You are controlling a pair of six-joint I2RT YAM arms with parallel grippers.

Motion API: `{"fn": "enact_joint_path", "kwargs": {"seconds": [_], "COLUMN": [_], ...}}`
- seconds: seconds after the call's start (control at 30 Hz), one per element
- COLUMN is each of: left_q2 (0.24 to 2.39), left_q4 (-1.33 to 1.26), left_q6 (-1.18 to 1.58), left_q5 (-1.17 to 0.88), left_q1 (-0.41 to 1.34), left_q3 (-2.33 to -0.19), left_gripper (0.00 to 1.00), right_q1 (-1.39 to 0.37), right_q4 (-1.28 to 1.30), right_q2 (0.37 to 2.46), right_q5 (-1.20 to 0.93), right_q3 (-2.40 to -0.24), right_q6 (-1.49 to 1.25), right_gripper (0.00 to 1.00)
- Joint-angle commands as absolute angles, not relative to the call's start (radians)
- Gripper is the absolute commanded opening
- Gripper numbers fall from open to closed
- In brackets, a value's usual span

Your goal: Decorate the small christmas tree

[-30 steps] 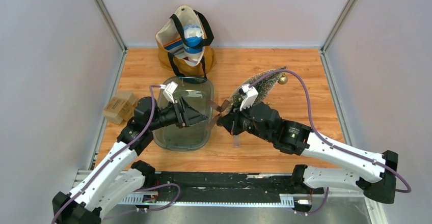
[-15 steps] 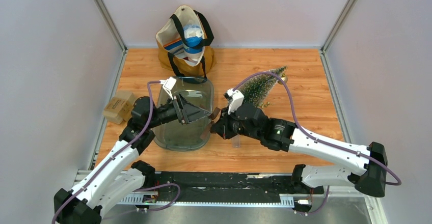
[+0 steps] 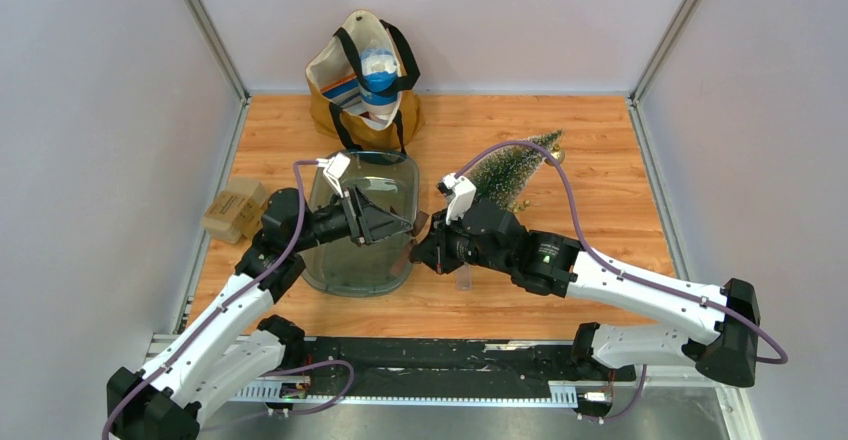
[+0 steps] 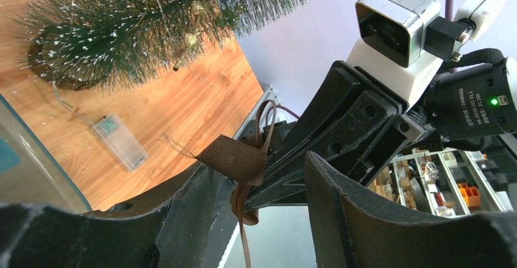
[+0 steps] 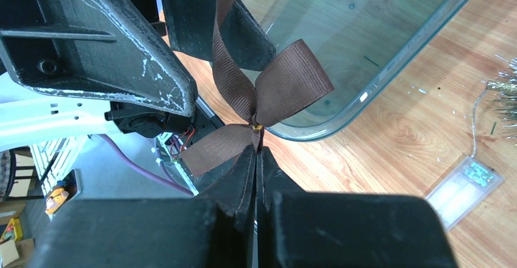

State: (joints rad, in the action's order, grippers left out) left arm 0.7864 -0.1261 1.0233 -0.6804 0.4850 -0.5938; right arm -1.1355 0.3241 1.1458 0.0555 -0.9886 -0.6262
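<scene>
The small christmas tree (image 3: 512, 168) lies on its side on the wooden table, right of the clear tray; in the left wrist view the tree (image 4: 122, 30) shows frosted needles, gold ornaments and a thin wire. My right gripper (image 3: 428, 242) is shut on the knot of a brown ribbon bow (image 5: 268, 91), held between the tray and the tree. My left gripper (image 4: 259, 170) faces it with jaws apart; one loop of the bow (image 4: 238, 157) hangs between its fingers, against the left one.
A clear plastic tray (image 3: 340, 272) sits under the left arm. A small clear battery box (image 5: 466, 186) lies on the wood near the tree's base. A tote bag (image 3: 365, 70) stands at the back, and cardboard boxes (image 3: 232, 210) lie at the left edge.
My right gripper carried the bow left, toward the left gripper. The left jaws have narrowed around the ribbon loop in the last half second.
</scene>
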Motion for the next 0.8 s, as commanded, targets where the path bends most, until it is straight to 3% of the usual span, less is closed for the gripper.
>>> {"fn": "enact_joint_path", "kwargs": {"seconds": [0.0,0.5,0.77], "left_q2": [0.772,0.802,0.795], "left_q4": [-0.115,-0.152,-0.199], "left_q6": [0.977,0.969,0.986], "left_q5": [-0.689,-0.672,-0.655], "left_q1": [0.492,0.511,0.518], "left_q3": [-0.63,-0.632,-0.624], "left_gripper": [0.61,0.64,0.65], "right_q1": [-1.134,-1.132,-1.134], "right_q4": [0.307,0.261,0.298], "right_q2": [1.135,1.085,1.179], "right_q5": [0.093,0.121,-0.021], "right_q3": [-1.037,-1.019,-1.052], "right_q6": [-0.615,-0.643,-0.646], "right_gripper": [0.02,0.02,0.02]}}
